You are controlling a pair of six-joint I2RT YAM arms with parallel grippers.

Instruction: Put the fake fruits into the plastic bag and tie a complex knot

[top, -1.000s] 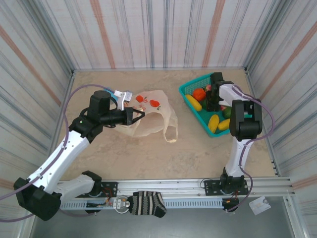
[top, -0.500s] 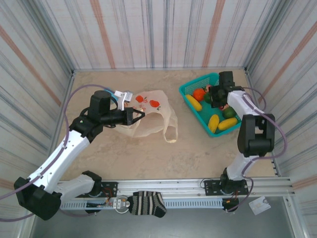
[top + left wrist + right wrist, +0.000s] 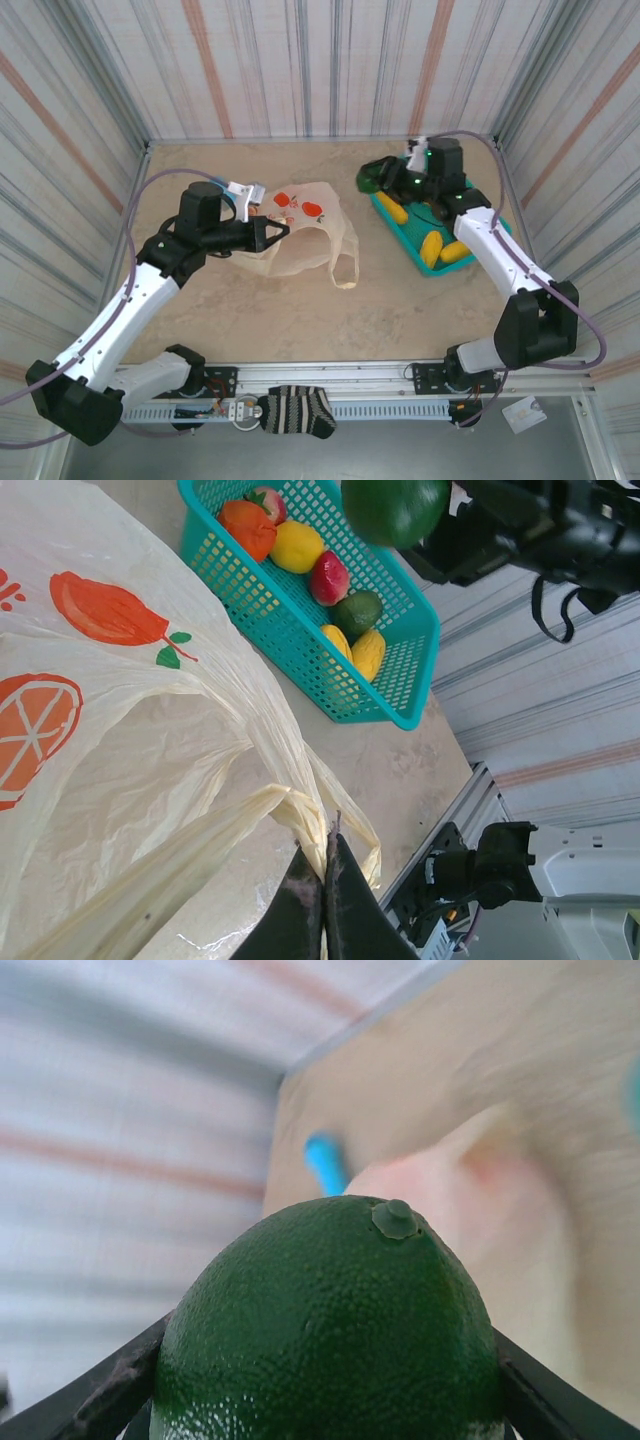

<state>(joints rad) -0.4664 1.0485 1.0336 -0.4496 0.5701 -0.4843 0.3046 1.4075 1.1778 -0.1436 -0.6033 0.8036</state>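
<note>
Aloft, pebbly round green fruit [image 3: 330, 1330] between wide-set right fingers [image 3: 100, 1392]; crinkly bag [image 3: 150, 750] in tight-shut left fingers [image 3: 300, 920].

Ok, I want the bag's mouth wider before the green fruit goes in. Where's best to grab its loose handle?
Probably the loose handle, at its rounded near end, coming straight down, claw across the strip. The loop lies flat on the table, sticking out from the bag toward the arms' bases, away from the left claw.
</note>
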